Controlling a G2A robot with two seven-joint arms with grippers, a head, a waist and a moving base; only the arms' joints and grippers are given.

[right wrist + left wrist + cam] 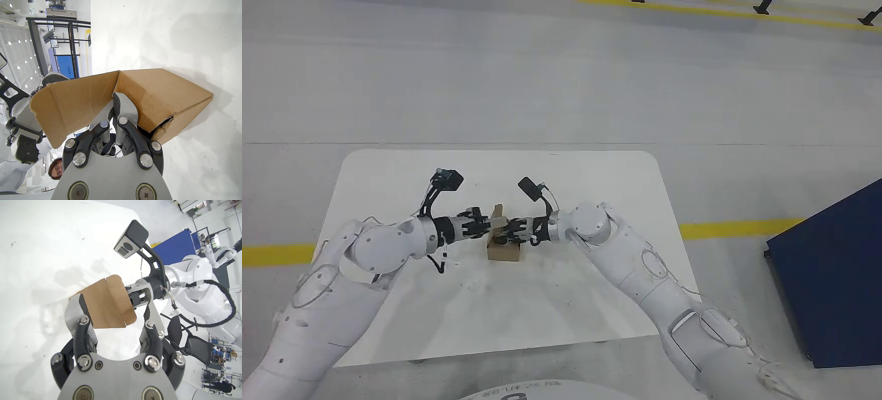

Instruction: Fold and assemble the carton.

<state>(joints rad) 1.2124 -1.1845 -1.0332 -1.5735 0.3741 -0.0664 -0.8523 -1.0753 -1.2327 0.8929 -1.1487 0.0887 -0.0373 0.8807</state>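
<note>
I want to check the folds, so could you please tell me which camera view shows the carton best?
The right wrist view: the carton is close, with its raised flap, creases and torn corner plain. The top view shows it as a small brown shape on the table; the left wrist view shows one flap.

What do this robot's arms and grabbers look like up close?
The left arm and right arm wear smooth white rounded shells, black at the wrists. Each wrist carries a small black camera on a black bracket. The left gripper and right gripper have silver bases, black linkages with shiny bolts, and pale fingers faced with black pads. A black sleeved cable loops along the right arm.
</note>
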